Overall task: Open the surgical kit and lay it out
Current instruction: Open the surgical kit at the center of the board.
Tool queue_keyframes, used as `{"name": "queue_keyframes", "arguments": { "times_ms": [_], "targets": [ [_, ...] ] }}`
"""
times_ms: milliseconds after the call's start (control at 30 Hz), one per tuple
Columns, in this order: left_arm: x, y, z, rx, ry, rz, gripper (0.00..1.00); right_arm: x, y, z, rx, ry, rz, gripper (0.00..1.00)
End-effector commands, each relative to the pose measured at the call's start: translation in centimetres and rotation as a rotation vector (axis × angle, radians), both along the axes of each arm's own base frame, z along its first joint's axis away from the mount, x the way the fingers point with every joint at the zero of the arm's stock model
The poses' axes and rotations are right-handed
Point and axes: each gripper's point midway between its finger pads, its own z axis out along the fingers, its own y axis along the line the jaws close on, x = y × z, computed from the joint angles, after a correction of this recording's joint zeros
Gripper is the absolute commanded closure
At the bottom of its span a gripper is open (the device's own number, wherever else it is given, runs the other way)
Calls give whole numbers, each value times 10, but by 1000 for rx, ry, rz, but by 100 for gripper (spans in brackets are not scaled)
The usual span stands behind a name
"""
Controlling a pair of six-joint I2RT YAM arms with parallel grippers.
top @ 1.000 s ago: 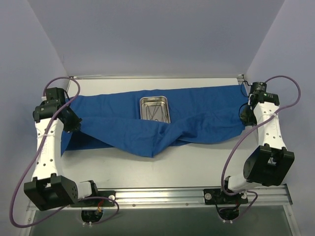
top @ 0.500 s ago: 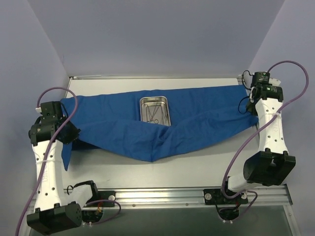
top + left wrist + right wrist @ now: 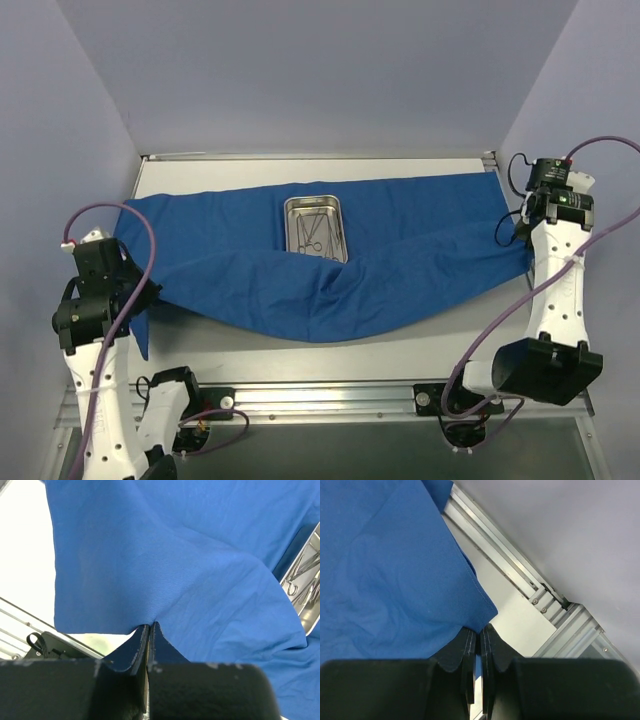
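We pinch blue cloth wrap [image 3: 420, 240] w/ L gripper [image 3: 149, 627] at frame's left & R gripper [image 3: 481, 630] at right, both clamped tight, prob. to spread it flat round centre steel tray [image 3: 315, 200].

One blue cloth wrap [image 3: 400, 250], one steel tray [image 3: 315, 200], two grippers (the left gripper [image 3: 148, 630] and the right gripper [image 3: 481, 632]), and several thin instruments [image 3: 314, 232], too small to count exactly.
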Motion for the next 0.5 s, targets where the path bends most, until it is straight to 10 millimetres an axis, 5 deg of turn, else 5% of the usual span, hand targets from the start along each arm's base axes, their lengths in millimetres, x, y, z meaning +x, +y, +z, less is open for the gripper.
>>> {"name": "queue_keyframes", "arguments": {
  "times_ms": [0,467],
  "targets": [
    [-11,2,1,12,-22,25,98,-32,-7,14,-64,-7,-54,100],
    [-60,29,25,165,-167,203,98,-91,-11,51,-179,-199,-229,100]
  ]
}}
